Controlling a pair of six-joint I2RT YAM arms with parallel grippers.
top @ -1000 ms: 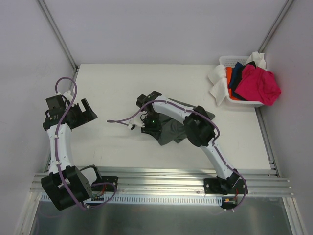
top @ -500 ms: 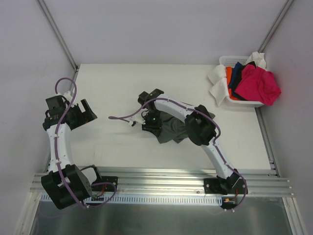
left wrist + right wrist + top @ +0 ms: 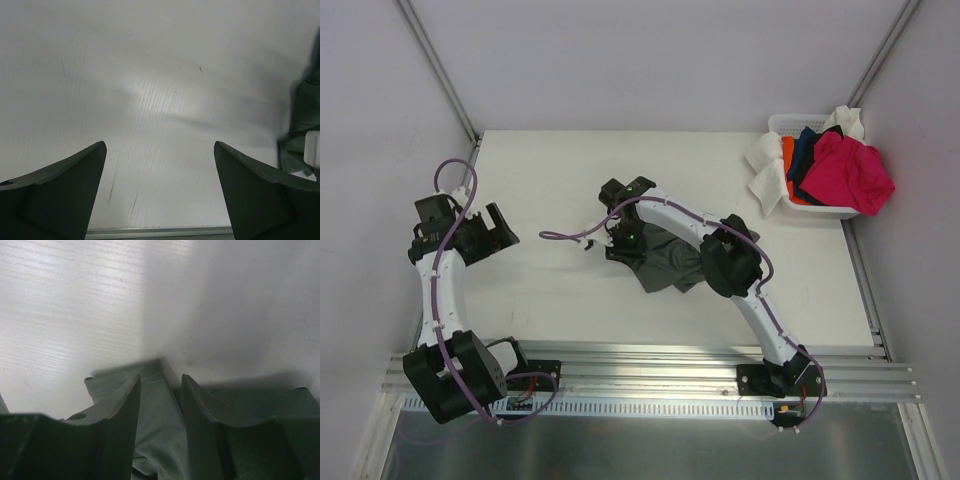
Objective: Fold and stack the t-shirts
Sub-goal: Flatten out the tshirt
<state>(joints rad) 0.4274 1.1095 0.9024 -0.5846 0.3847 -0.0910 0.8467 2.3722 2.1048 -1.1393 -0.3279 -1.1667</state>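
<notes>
On the white, faintly ribbed worktop (image 3: 550, 170), the crumpled dark charcoal-grey cloth t-shirt (image 3: 670, 265) lies half hidden under the right arm (image 3: 685, 222). The right hand (image 3: 160, 382) has its matt fingers a narrow gap apart astride the stitched hem, but I cannot tell whether they pinch it. The left hand (image 3: 159, 145) gapes wide over bare worktop, holding nothing, its fingers cut off at the view's lower edge.

Matt grey cloth t-shirt (image 3: 665, 268) — smooth white table (image 3: 550, 180).
</notes>
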